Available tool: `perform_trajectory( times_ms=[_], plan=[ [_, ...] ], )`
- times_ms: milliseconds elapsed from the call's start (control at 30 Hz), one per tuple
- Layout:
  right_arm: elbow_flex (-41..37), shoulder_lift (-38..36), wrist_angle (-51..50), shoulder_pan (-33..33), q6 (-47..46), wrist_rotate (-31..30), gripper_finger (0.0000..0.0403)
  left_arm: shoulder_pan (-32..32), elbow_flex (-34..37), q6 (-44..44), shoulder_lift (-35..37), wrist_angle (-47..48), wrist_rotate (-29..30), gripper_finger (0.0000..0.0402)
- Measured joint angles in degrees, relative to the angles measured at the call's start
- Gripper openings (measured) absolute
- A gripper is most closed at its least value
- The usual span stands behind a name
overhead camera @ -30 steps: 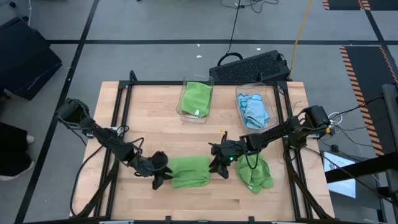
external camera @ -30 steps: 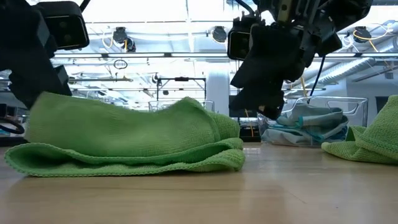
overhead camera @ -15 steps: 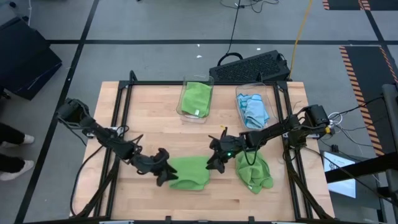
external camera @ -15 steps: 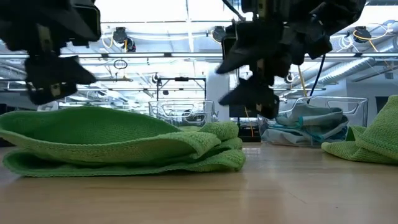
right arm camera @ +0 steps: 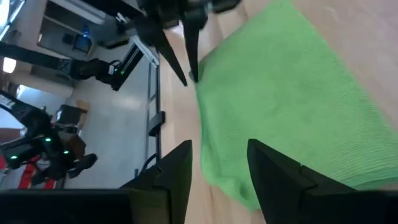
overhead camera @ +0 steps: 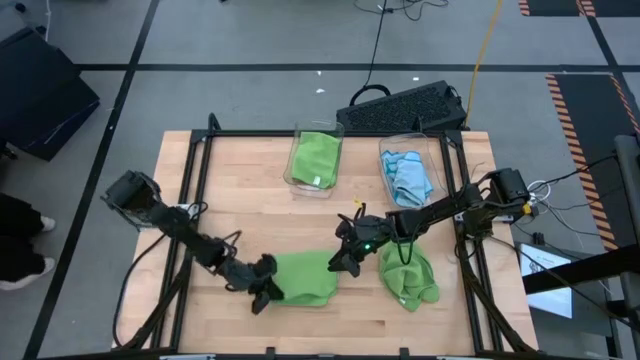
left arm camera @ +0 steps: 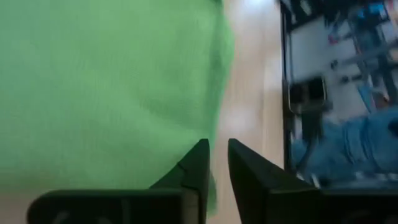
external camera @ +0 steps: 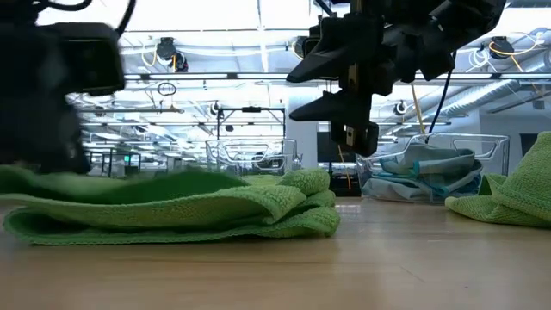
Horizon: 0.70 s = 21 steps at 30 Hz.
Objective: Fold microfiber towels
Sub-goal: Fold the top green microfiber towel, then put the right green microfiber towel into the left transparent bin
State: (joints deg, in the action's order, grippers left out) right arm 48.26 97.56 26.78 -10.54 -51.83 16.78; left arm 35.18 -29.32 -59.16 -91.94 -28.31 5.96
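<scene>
Here, we see a folded, nubby lime green towel (overhead camera: 303, 277) front-center on the wooden worktop. Left gripper (overhead camera: 262, 292) at its left edge, jaws nearly closed; right gripper (overhead camera: 343, 262) above its right edge, jaws apart, w/ nothing held.

We find no readable text, label, brand, number or sign in any view: nothing legible shows on the counter, the bins, the arms or in the room behind.
</scene>
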Motion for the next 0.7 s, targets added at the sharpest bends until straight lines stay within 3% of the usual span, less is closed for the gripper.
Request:
perform_trajectory(
  times_ms=[133,300,400,567,700],
  plan=[
    [0.0,0.0,2.6,-0.1,-1.3,0.0,0.0137,2.7,0.1,-3.9,-4.6,-2.4,-4.8,0.0042],
    [0.1,0.0,6.5,-1.0,-3.2,-3.3,0.0123,3.7,0.2,-9.8,-3.3,-6.8,-8.2,0.0027],
    [0.8,0.0,5.6,-2.2,-3.3,-6.5,0.0115,3.5,0.0,-10.7,0.9,-8.5,-5.0,0.0017],
    [1.0,0.0,-1.4,-2.8,-7.4,-7.7,0.0105,1.6,0.1,-13.4,7.6,-0.7,5.5,0.0008],
    [1.0,-0.2,-3.4,-2.7,-8.9,-5.8,0.0106,-3.2,0.1,-10.8,11.5,5.7,7.7,0.0035]
  ],
)
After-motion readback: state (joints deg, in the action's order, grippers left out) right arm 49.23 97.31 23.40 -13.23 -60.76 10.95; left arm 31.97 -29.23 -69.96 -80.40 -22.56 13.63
